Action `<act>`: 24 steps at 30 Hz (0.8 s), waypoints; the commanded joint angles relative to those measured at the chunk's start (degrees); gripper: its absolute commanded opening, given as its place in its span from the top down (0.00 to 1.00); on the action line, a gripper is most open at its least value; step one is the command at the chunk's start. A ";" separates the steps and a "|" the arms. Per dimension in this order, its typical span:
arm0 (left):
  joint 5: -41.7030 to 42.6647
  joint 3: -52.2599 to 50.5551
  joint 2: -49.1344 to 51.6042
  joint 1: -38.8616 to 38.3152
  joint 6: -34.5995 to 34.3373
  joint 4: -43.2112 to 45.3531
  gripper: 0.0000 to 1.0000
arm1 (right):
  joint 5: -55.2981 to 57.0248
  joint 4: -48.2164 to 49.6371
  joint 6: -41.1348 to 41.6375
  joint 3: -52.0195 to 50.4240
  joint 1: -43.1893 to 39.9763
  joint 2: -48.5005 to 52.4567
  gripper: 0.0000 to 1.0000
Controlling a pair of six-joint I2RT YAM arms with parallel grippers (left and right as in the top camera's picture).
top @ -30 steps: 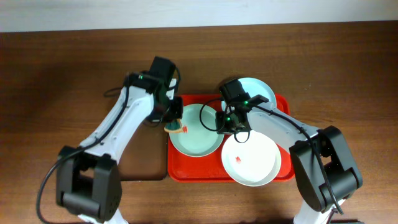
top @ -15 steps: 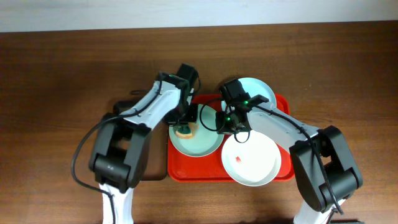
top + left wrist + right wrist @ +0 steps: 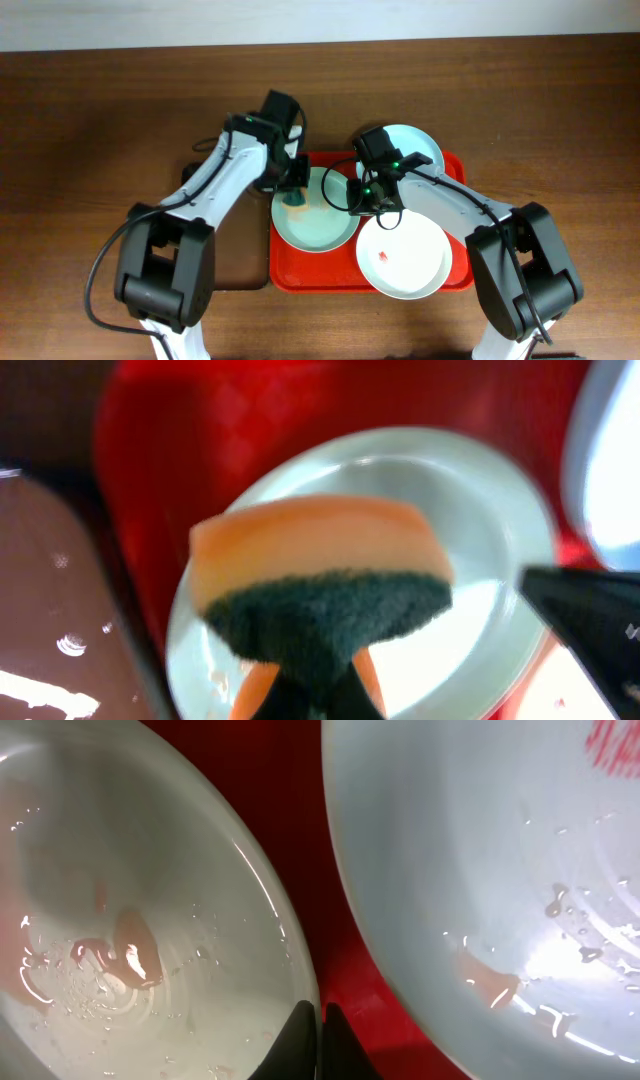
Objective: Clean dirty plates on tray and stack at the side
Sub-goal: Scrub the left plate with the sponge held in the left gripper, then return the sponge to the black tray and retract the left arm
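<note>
Overhead, my left gripper (image 3: pixel 292 188) is clamping an orange-and-green sponge (image 3: pixel 320 560) over the left plate (image 3: pixel 318 230), lying at the left end of the red tray (image 3: pixel 290 277) at the counter's middle. My right gripper (image 3: pixel 357 196) is pinching that plate's right rim, jaws nearly together. Right of it, the smeared front plate (image 3: pixel 410 265) is sitting toward the counter's front edge, the far plate (image 3: pixel 418 147) toward its back edge

White arms (image 3: pixel 215 185) with black joints (image 3: pixel 155 280) and black cables (image 3: pixel 97 275).
</note>
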 commanded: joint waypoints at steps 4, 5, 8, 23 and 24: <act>1.90 -16.68 0.00 -1.20 -3.69 15.08 1.00 | -1.38 0.46 0.31 -0.17 0.22 0.42 0.96; 8.31 -16.90 0.00 -1.20 -3.21 15.19 1.00 | -1.38 0.59 0.31 -0.17 0.22 0.42 0.96; 23.02 -16.90 0.00 -1.20 -3.02 21.00 1.00 | -1.38 0.59 0.31 -0.17 0.22 0.42 0.96; 0.59 -12.13 2.49 -1.77 -2.03 11.17 1.00 | -1.38 0.55 0.31 -0.24 0.22 0.42 0.96; 1.68 -12.13 4.63 -2.16 -2.19 11.10 1.00 | -1.38 0.55 0.31 -0.24 0.22 0.42 0.96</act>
